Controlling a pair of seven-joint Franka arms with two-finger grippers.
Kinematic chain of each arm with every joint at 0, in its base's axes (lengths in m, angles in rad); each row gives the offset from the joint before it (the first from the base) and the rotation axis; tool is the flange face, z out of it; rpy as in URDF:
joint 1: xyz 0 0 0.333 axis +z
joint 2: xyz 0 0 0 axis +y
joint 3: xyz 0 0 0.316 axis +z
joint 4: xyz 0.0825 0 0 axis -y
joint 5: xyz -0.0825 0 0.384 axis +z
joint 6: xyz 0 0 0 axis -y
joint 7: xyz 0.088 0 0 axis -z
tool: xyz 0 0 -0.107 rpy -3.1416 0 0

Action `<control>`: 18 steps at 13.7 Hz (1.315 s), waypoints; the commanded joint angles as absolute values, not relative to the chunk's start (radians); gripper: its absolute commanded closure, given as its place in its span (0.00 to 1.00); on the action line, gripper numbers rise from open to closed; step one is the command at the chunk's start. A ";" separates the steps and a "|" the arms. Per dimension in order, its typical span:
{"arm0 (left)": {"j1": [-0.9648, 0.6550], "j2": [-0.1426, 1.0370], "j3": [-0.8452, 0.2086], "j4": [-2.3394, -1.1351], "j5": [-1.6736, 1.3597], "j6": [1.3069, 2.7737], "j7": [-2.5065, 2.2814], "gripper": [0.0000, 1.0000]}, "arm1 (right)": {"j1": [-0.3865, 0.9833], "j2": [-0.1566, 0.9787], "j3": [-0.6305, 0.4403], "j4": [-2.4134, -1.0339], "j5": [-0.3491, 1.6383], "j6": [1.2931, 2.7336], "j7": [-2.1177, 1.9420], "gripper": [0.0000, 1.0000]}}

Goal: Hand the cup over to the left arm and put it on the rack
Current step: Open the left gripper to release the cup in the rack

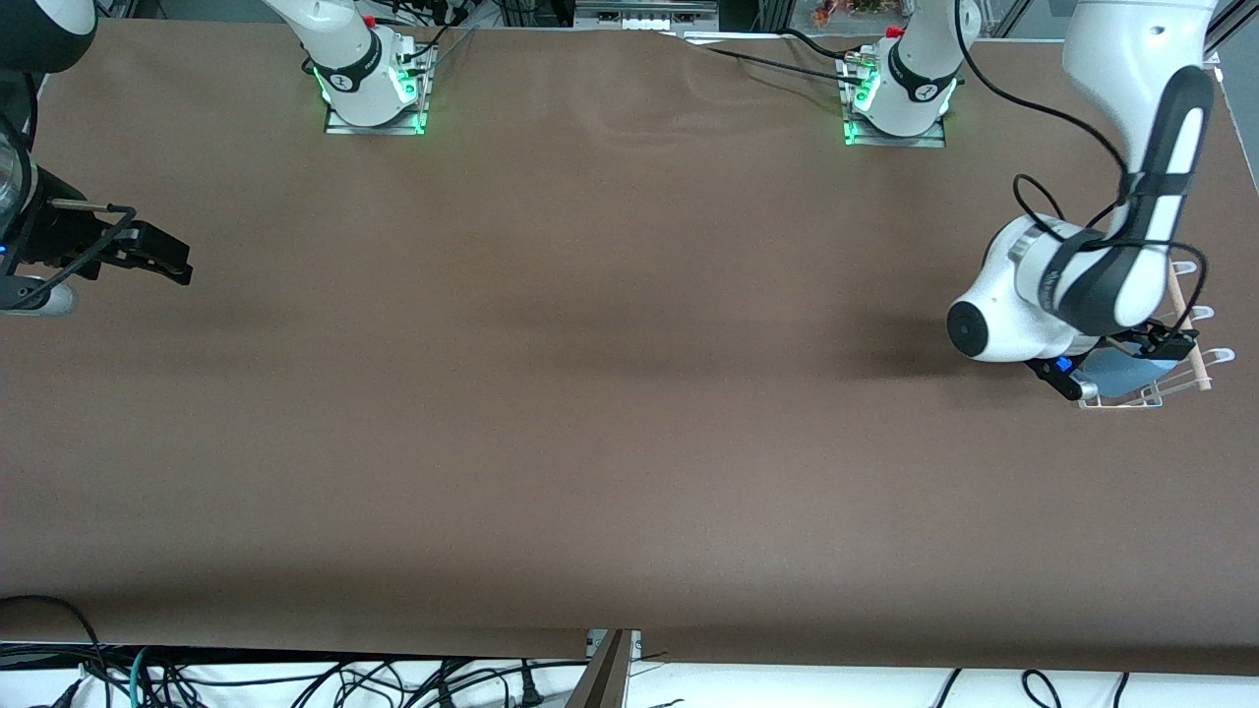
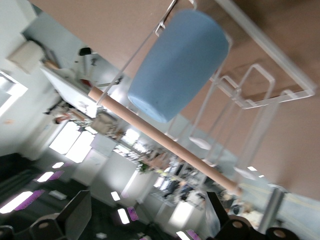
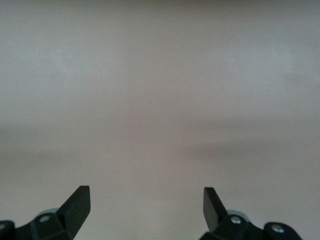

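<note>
From the front I count two arms, one light-blue cup (image 1: 1124,372) and one white wire rack (image 1: 1170,354), all on one brown table (image 1: 590,393). My left gripper (image 1: 1121,359) is up in the air at the rack, at the left arm's end of the table, with the cup just beside it among the rack's wires; my own wrist covers much of both, so only a slice of blue shows. My right gripper (image 1: 157,258) waits over the table's right-arm end, its arm cut off by the frame edge. In the left wrist view, one cup (image 2: 177,65) lies on the rack's prongs (image 2: 250,90) by the single wooden rod (image 2: 165,142), well clear of my spread fingertips (image 2: 75,212), which grip nothing. In the right wrist view, my fingertips (image 3: 77,205) stand wide apart over bare table (image 3: 160,100).
</note>
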State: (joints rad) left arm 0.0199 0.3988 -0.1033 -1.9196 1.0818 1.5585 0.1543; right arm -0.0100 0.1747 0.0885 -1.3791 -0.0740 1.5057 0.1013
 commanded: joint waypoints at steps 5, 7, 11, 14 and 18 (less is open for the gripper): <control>0.006 0.387 -0.135 -1.582 0.454 1.408 0.068 0.00 | -0.017 0.160 0.092 -1.384 -0.075 1.497 0.084 0.00; 0.008 0.382 -0.155 -1.499 0.259 1.394 -0.035 0.00 | -0.017 0.160 0.092 -1.384 -0.075 1.497 0.083 0.00; 0.025 0.348 -0.143 -1.355 -0.017 1.405 -0.055 0.00 | -0.017 0.160 0.092 -1.384 -0.075 1.497 0.083 0.00; 0.031 0.342 -0.098 -1.333 -0.015 1.479 -0.190 0.00 | -0.017 0.160 0.092 -1.384 -0.074 1.497 0.083 0.00; 0.038 0.276 -0.107 -1.344 -0.027 1.480 -0.218 0.00 | -0.017 0.160 0.092 -1.384 -0.074 1.497 0.083 0.00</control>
State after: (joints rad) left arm 0.0320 0.3294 -0.1069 -1.3334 0.0107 1.4799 -0.1918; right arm -0.0101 0.1747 0.0884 -1.3790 -0.0740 1.5057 0.1005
